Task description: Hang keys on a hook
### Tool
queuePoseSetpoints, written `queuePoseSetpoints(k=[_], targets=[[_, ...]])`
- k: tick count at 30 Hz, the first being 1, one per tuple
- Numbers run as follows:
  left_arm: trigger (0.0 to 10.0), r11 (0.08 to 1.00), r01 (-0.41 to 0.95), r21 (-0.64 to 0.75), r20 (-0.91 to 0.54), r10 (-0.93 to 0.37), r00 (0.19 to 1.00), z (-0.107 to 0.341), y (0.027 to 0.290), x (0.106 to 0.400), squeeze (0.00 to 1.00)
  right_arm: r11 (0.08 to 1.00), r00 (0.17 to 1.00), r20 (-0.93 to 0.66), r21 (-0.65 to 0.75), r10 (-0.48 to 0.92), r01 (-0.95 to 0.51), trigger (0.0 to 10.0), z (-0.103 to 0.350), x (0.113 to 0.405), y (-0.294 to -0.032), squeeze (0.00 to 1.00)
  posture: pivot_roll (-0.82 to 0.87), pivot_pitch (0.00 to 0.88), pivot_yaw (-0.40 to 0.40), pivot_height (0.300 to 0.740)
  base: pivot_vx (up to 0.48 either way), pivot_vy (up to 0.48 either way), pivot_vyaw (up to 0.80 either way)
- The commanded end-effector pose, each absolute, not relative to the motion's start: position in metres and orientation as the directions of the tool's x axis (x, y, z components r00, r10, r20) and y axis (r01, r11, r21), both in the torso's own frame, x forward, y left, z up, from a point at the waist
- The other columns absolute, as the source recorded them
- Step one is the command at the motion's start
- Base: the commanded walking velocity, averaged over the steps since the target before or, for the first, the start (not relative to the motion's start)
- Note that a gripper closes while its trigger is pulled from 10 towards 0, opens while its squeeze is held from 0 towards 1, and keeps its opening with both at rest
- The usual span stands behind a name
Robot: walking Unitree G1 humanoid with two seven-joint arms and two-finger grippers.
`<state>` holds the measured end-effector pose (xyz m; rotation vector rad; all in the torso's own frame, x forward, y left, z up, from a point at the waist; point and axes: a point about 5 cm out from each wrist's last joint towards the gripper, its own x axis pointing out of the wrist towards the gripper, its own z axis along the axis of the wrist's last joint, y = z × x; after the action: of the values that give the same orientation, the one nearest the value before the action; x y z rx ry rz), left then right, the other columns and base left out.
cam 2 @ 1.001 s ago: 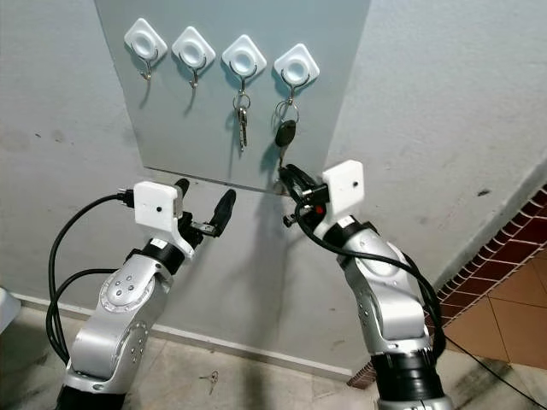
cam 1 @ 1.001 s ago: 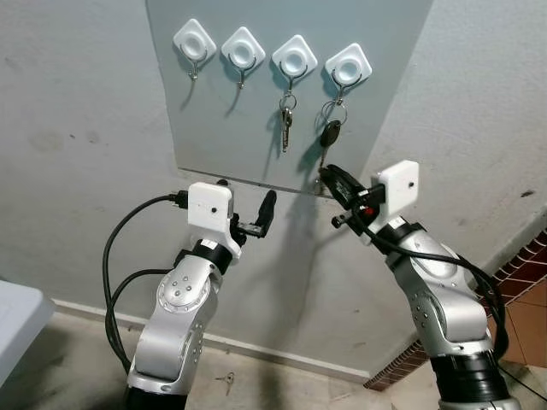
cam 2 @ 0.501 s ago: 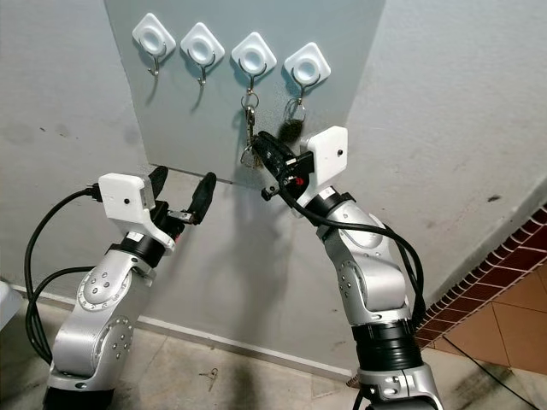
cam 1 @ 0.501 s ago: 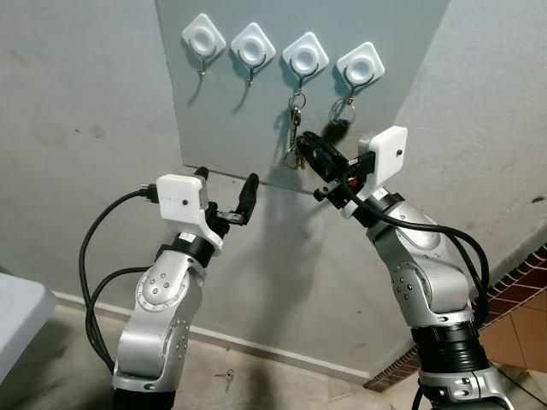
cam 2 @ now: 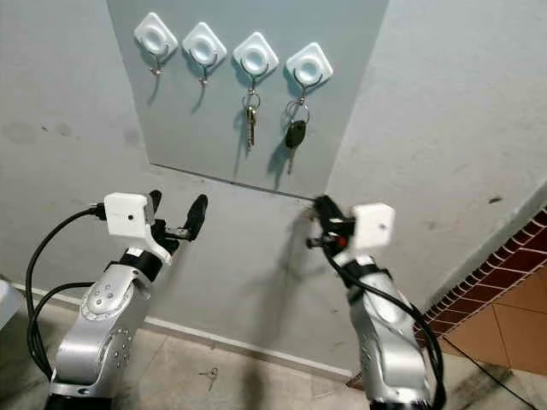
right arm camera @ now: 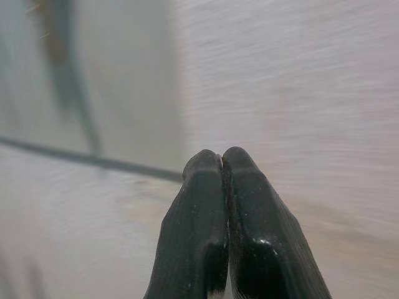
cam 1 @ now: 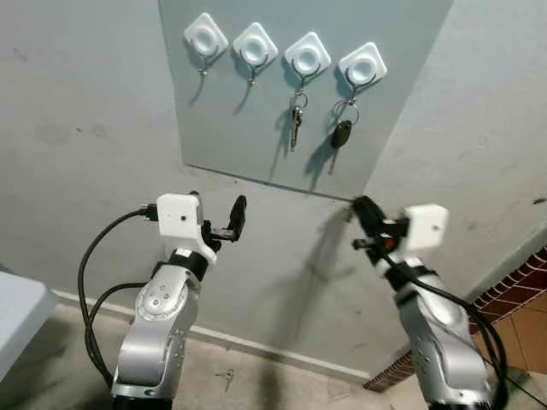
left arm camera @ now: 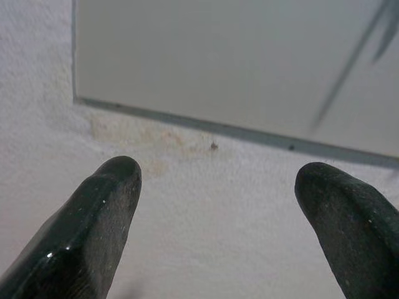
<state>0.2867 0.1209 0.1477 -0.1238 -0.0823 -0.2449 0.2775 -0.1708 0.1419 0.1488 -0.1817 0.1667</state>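
— Right claw [cam 1: 363, 213], how does it stand?
— Its two black fingers are pressed together, as the right wrist view shows [right arm camera: 218, 180], on a small key with a ring. It is raised before the wall, just under the lower right corner of the grey panel [cam 1: 248, 128].
— And the left claw [cam 1: 220, 220]?
— Held up at about the same height, well apart from the right one, under the panel's lower edge. Its fingers [left arm camera: 106, 205] are spread wide with bare wall between them.
— Where are the other keys?
— Above both claws, on the panel. Four white hooks [cam 1: 308, 56] sit in a row along its top. The black car key [cam 1: 342, 134] hangs by its ring from the hook nearest above the right claw. A small bunch of metal keys [cam 1: 296, 120] hangs from the next hook beside it. The two hooks above the left claw [cam 1: 206, 39] carry nothing.
— Anything lower down?
— Black cable [cam 1: 98, 282] loops beside the left arm, and a small object, too small to tell, lies on the floor [cam 1: 226, 376] below.
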Motion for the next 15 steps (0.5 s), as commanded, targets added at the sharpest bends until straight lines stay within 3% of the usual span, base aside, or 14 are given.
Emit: queuePoseSetpoints(k=[1,15], targets=[[10.0,0.96,0.259,-0.102,0.075,-0.252,0.965,0.14,0.122,0.287,0.0,0.987,0.973,0.222,0.123,0.071,-0.1,10.0,0.146,0.27,-0.183,0.0,0.05,0.063,-0.038,0.74,0.0,0.0,0.0],[10.0,0.971,0.21,-0.117,0.026,-0.208,0.978,0.123,0.134,0.293,0.0,0.975,0.97,0.148,0.142,-0.194,0.173,10.0,0.119,0.234,-0.21,0.0,0.01,0.047,0.008,0.74,0.0,0.0,0.0]])
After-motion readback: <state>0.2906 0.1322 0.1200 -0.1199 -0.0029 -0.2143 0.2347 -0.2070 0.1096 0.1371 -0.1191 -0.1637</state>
